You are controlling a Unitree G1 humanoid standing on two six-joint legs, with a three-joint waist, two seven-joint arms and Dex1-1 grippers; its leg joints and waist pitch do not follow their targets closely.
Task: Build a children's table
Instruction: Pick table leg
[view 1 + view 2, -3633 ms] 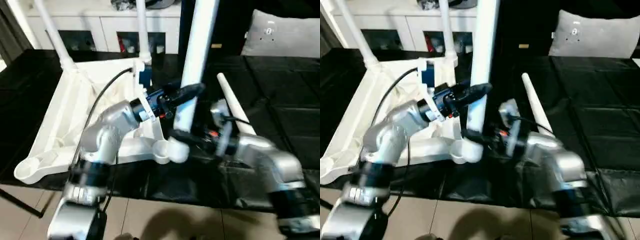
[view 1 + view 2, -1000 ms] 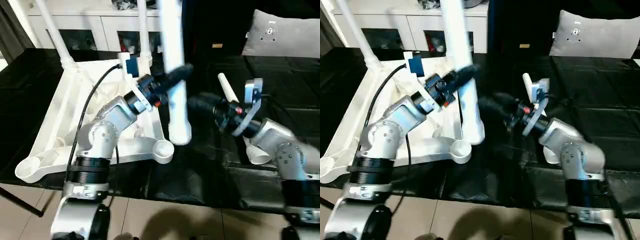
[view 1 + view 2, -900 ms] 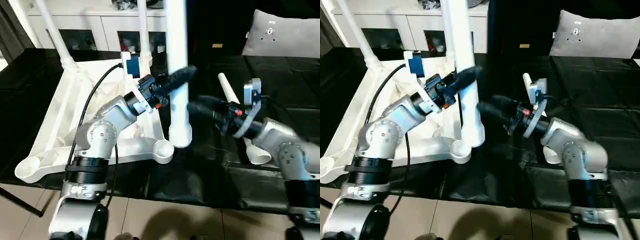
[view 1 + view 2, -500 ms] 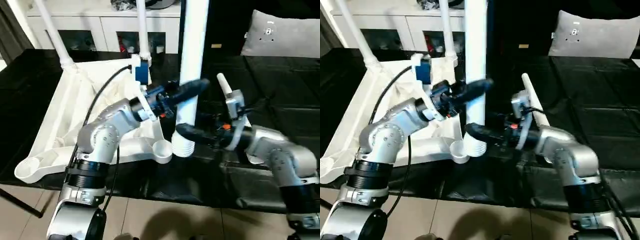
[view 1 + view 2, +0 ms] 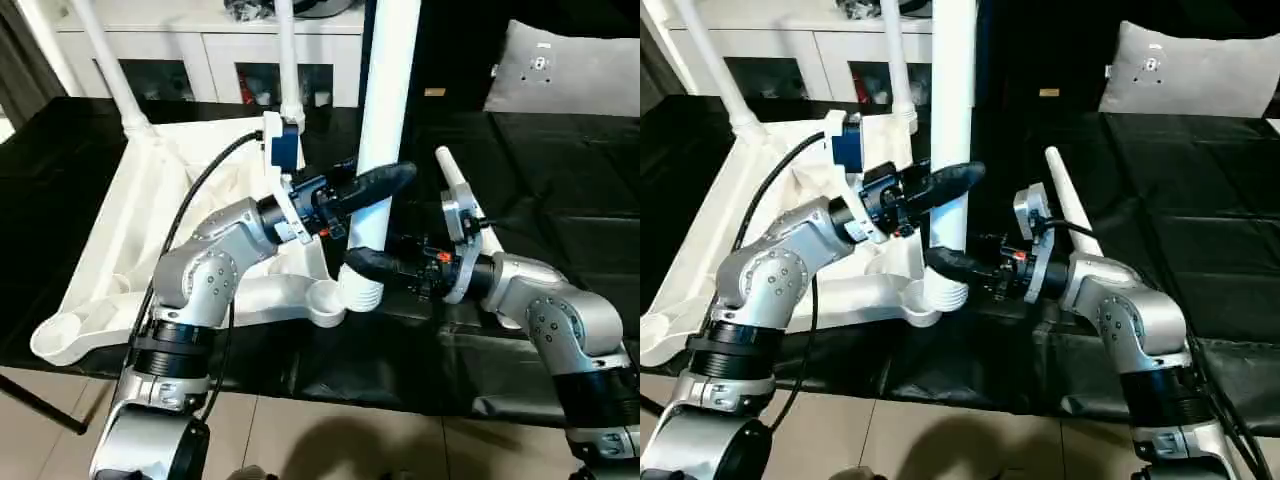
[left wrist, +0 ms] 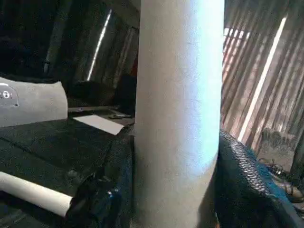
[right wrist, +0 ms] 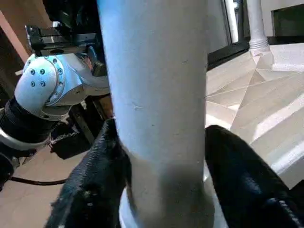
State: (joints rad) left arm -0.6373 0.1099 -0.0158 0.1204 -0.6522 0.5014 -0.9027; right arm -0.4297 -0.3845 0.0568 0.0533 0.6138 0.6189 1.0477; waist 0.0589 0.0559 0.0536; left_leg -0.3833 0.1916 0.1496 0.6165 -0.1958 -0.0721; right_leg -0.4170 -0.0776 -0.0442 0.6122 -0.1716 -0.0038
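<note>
tabletop (image 5: 150,230): white, upside down, ribbed underside up | two legs (image 5: 110,70) upright in far corner sockets | third leg (image 5: 385,110): upright, threaded end at near corner socket (image 5: 325,300) (seating unclear) | fourth leg (image 5: 460,195): lying beside top

Both head views look forward and down from just above the silver forearms. Each wrist camera sits close against the same upright white round plastic leg (image 5: 383,120).
</note>
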